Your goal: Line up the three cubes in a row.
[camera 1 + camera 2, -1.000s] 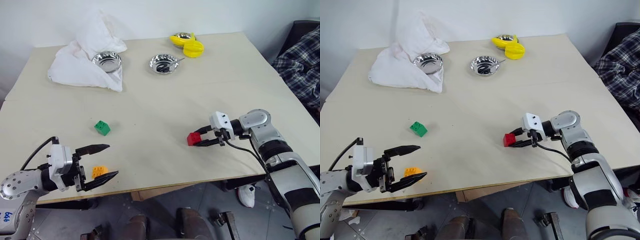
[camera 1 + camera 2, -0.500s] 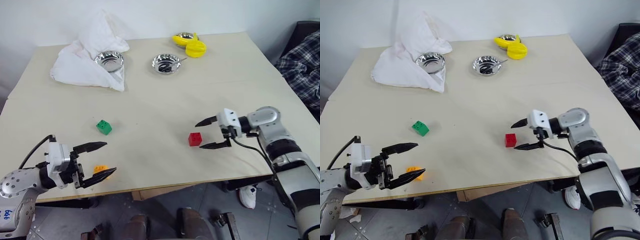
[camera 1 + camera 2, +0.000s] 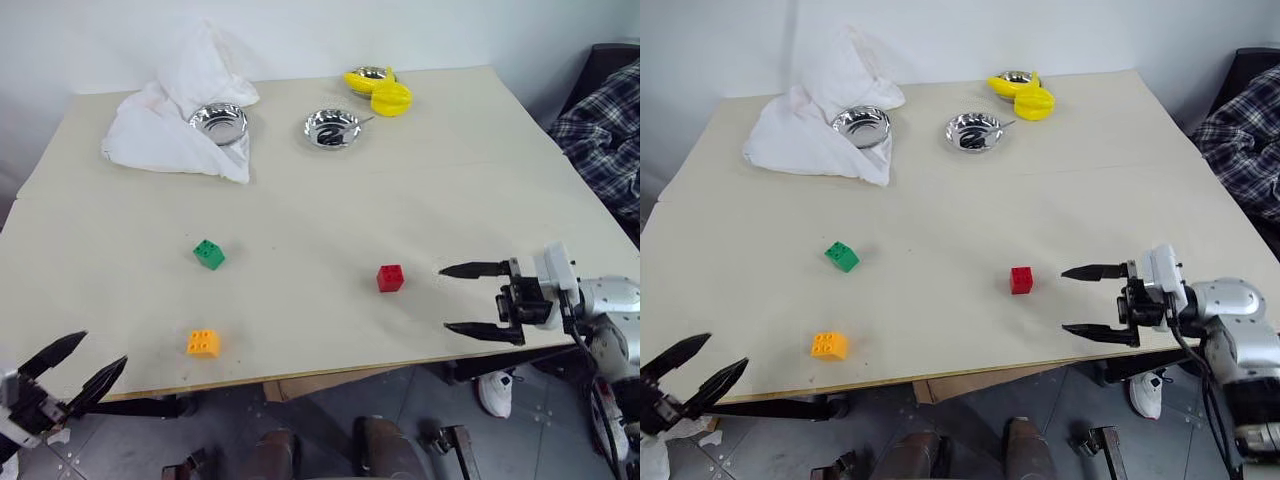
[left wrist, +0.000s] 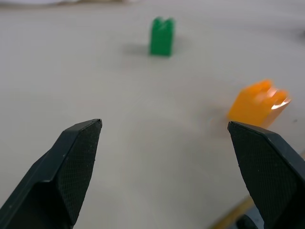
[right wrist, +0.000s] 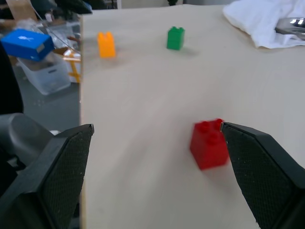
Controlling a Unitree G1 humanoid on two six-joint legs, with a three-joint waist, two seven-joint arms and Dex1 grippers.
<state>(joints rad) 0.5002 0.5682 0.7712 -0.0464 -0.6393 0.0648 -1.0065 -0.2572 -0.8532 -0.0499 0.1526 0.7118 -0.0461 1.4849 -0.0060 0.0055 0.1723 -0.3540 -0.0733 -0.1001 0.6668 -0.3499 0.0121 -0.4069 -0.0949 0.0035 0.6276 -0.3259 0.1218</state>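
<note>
The small red studded plastic cube (image 3: 390,278), green one (image 3: 208,254) and orange one (image 3: 203,343) lay apart on the pale wooden table (image 3: 300,190), both the left gripper (image 3: 76,366) and right gripper (image 3: 468,298) holding their fingers spread and empty.

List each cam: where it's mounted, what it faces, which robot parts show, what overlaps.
Head stereo pair: looks down over the beige wooden table; open left tool and open right tool at the near edge.
Left wrist: faces the small green studded plastic cube and orange studded plastic cube.
Right wrist: faces the red studded plastic cube.
Shared: all three cubes show in head and right wrist views.
</note>
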